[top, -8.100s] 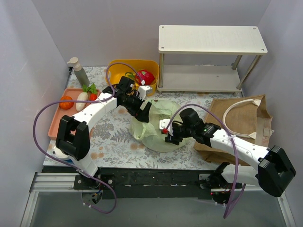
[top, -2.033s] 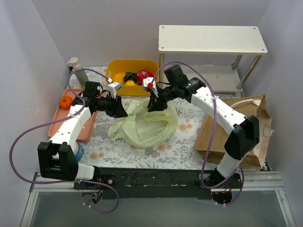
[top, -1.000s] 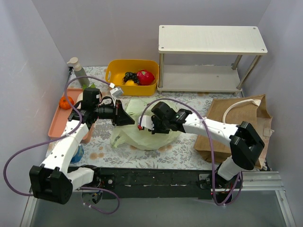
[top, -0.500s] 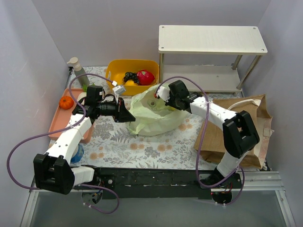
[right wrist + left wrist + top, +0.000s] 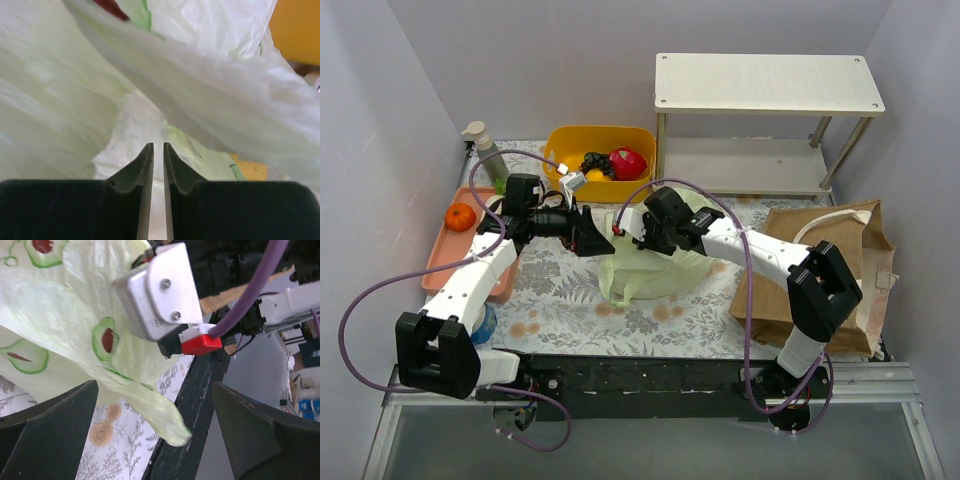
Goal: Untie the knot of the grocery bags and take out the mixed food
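The pale green grocery bag (image 5: 655,268) lies mid-table, its top bunched up under my right gripper (image 5: 638,238). In the right wrist view that gripper (image 5: 154,145) has its jaws nearly together, a thin slit between them, with bag film (image 5: 75,110) all around. My left gripper (image 5: 598,238) stands wide open just left of the bag. In its wrist view a twisted bag handle (image 5: 157,407) droops loose between the spread fingers (image 5: 55,430). The brown tote (image 5: 815,275) lies flat at the right. Grapes (image 5: 592,160), a pear (image 5: 594,175) and a red fruit (image 5: 627,162) sit in the yellow bin (image 5: 565,140).
A pink tray (image 5: 442,262) at the left edge holds a tangerine (image 5: 460,216). A soap pump bottle (image 5: 486,152) stands at the back left. A white two-level shelf (image 5: 765,85) fills the back right. Purple cables loop over both arms.
My left gripper has opened and let go of the bag handle, which now hangs free. The right gripper moved slightly left and toward the back, and the bag sagged down onto the table.
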Available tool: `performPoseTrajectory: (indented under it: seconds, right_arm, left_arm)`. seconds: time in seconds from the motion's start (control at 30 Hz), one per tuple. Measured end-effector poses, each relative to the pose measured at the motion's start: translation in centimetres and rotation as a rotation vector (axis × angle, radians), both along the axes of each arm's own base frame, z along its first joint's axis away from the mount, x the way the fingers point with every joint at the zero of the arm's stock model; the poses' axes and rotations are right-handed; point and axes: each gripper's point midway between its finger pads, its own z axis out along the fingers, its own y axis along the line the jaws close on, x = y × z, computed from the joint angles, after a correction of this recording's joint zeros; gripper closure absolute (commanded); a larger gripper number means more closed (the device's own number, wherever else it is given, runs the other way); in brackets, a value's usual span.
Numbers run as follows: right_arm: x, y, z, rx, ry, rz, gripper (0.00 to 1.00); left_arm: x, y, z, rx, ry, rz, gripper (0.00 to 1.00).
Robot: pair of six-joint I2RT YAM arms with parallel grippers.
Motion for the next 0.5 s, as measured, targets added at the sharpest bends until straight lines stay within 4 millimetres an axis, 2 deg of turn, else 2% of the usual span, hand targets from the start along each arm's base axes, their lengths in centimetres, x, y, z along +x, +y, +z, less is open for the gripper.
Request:
performPoseTrajectory:
  seconds: [0.07, 0.2, 0.33, 0.37, 0.43, 0.47, 0.5]
  right_arm:
    - [0.1, -0.3, -0.1, 0.011, 0.020, -0.033, 0.70]
    - [-0.7, -0.9, -0.7, 0.056, 0.085, -0.120, 0.68]
    - [-1.6, -1.4, -0.9, 0.105, 0.161, -0.220, 0.68]
    - [-1.5, -1.3, -0.8, 0.121, 0.173, -0.237, 0.68]
    - [-1.3, -1.2, -0.4, 0.145, 0.186, -0.268, 0.67]
    - [-1.1, -1.0, -0.1, 0.158, 0.188, -0.279, 0.67]
    - [-0.8, -0.8, 0.4, 0.173, 0.184, -0.287, 0.67]
  left_arm:
    - [1.0, -0.2, 0.0, 0.003, 0.016, 0.031, 0.02]
    - [2.6, -0.8, -1.1, 0.016, 0.055, 0.060, 0.02]
    - [3.1, -2.0, -4.0, 0.073, 0.105, 0.054, 0.02]
    - [3.2, -2.2, -4.7, 0.093, 0.116, 0.056, 0.05]
    - [3.4, -2.5, -6.2, 0.138, 0.126, 0.063, 0.24]
    - [3.5, -2.7, -6.8, 0.160, 0.129, 0.062, 0.99]
    - [3.6, -2.7, -7.4, 0.183, 0.127, 0.058, 1.00]
